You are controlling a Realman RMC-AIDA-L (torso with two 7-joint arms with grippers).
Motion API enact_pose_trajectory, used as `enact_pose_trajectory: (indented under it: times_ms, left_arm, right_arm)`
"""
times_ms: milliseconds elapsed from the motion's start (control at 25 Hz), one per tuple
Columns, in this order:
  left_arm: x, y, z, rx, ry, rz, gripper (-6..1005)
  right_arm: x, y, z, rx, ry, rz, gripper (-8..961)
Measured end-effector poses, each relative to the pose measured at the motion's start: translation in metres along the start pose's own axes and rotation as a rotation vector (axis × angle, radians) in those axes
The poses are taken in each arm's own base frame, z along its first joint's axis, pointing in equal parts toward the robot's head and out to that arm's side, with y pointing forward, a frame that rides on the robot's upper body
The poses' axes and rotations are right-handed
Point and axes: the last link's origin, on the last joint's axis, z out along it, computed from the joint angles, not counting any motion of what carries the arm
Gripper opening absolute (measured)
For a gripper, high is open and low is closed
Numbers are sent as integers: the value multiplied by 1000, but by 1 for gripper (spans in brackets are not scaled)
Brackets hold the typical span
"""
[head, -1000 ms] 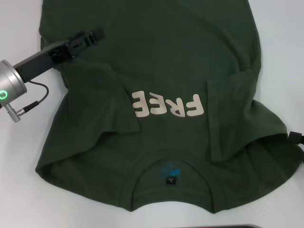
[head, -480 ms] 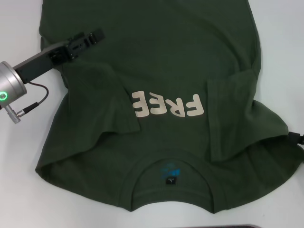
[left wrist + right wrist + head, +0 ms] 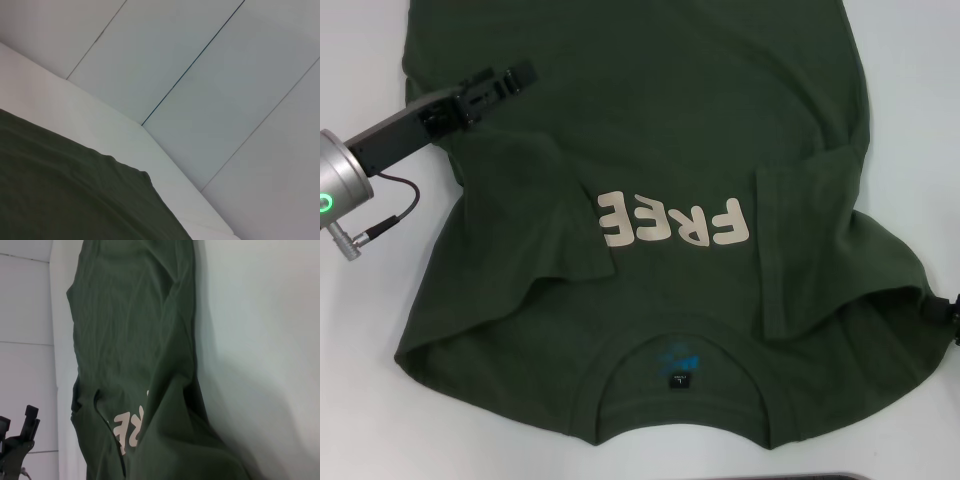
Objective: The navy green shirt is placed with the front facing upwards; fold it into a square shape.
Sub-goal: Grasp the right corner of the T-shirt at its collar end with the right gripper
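Barely shifted, left tool [image 3: 505,80] hovers over shirt [image 3: 700,130], fingers apart, empty.

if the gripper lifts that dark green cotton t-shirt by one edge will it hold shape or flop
The dark green cotton T-shirt will probably flop: both sleeves already lie folded inward in soft creases. It likely drags rather than slides cleanly, since it lies wrinkled on the white table. The left gripper over the shirt's edge would probably lift only a drooping corner.

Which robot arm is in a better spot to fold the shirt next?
Probably the left. Its end effector hangs over the navy green shirt, above the folded-in sleeve. The right end effector barely shows at the shirt's edge.
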Motion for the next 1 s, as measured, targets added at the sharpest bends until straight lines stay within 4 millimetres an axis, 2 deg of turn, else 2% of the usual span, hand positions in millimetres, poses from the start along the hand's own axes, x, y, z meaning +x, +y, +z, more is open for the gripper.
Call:
enact_pose_trajectory:
  times_ms: [400,600,1000]
  left_arm:
    - [1,0,1,-1,-3,3,847]
    - [1,0,1,-1,-2,2,847]
    - [4,0,-1,-4,4,-1,846]
  right_arm:
    - [3,-1,-2,-7,-6,-6,114]
    - [7,3,-5,-36,14,-53,7]
    - [4,10,-16,-103,-65,-192,8]
